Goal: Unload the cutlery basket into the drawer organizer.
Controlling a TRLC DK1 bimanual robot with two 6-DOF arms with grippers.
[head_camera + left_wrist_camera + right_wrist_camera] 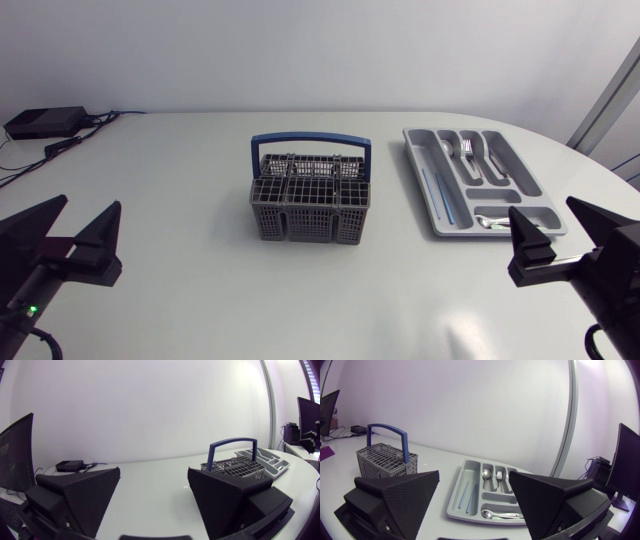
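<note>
The cutlery basket (310,200) is set mid-counter (180,170), with the partly filled drawer organizer (418,175) near its right side. The left claw (88,203) and right claw (543,206) are held wide open and empty, well clear of the basket, so a reach into it is judged to be called for next.

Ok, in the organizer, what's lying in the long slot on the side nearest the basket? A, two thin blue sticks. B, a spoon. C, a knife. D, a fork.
A: two thin blue sticks lie lengthwise in the long slot of the drawer organizer on the side facing the cutlery basket, seen in both the head and right wrist views.
</note>
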